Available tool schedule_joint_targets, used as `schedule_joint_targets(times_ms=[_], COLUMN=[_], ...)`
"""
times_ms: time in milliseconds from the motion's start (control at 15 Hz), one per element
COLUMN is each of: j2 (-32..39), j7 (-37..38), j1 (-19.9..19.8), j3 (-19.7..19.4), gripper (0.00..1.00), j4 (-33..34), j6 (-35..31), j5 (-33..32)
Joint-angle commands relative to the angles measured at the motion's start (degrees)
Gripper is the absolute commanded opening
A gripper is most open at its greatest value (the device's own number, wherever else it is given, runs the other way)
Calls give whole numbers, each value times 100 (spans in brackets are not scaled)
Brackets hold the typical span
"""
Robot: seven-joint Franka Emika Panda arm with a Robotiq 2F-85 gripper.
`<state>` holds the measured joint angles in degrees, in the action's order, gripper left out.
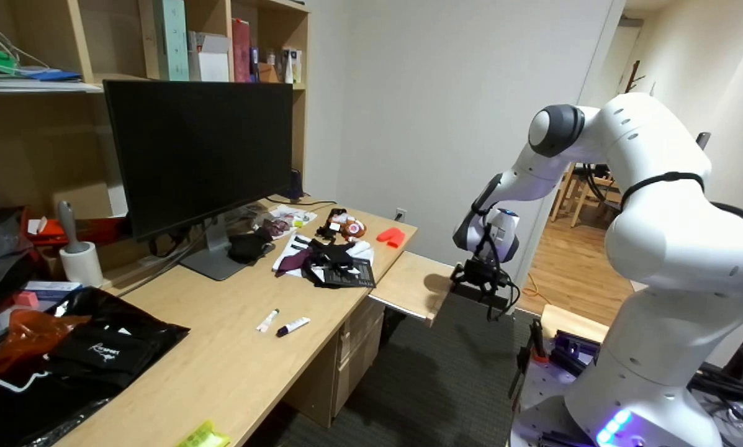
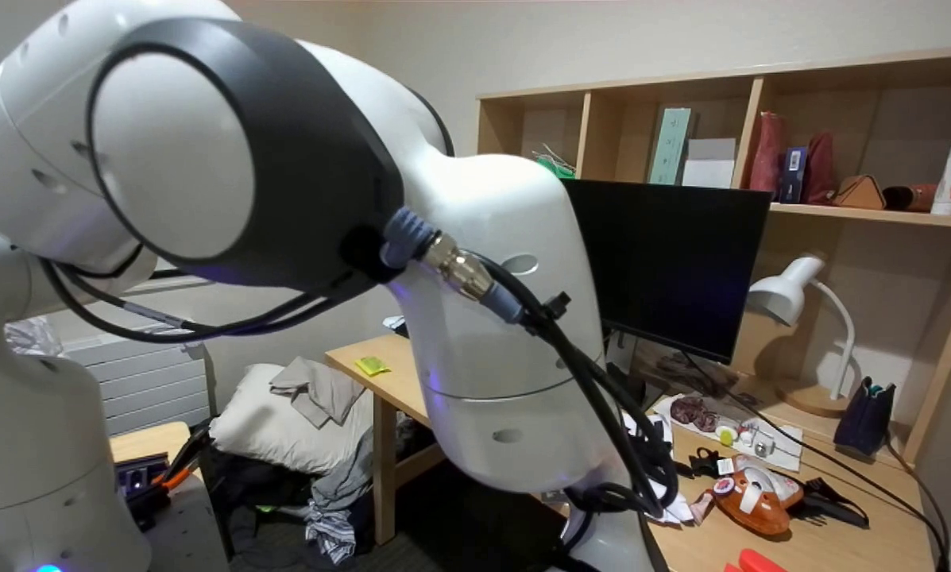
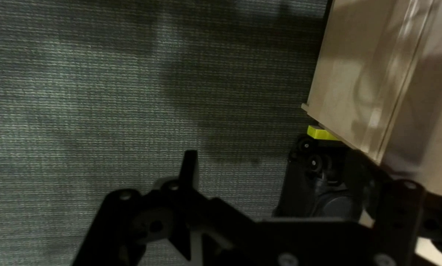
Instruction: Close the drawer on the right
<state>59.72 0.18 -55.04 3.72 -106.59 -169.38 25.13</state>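
Observation:
The drawer point(image 1: 408, 282) is a wide, shallow tan wood panel, pulled out from under the far end of the desk in an exterior view. It is not visible in the exterior view where the arm fills the foreground. My black gripper point(image 1: 484, 279) points down beside the drawer's outer front edge, its shadow on the drawer. I cannot tell whether it touches. In the wrist view the gripper point(image 3: 276, 159) shows its fingers wide apart with nothing between them. A pale patch shows at the lower right behind the gripper there; I cannot tell if it is the drawer.
The tan desk point(image 1: 272, 354) holds a monitor point(image 1: 203, 149), clothes and red items point(image 1: 391, 237). A drawer cabinet point(image 1: 359, 360) stands under it. Tan panels point(image 3: 353, 74) and a black wheeled object point(image 3: 309, 184) show in the wrist view. A wall rises behind the drawer.

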Motion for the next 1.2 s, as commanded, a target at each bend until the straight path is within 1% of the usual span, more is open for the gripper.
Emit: schedule_joint_targets(times_ms=[0, 267, 467, 533, 667, 933, 1133], j2=[306, 577, 617, 895, 1190, 1600, 1872], j7=[129, 210, 269, 214, 186, 158, 121], j1=[42, 312, 576, 577, 675, 788, 821], j3=[204, 226, 223, 191, 141, 32, -26], gripper=[100, 100, 100, 100, 100, 100, 100], j4=[393, 793, 1032, 1451, 1982, 2733, 3150], j6=[-94, 85, 271, 400, 574, 792, 829], j5=[-70, -112, -126, -176, -199, -282, -360])
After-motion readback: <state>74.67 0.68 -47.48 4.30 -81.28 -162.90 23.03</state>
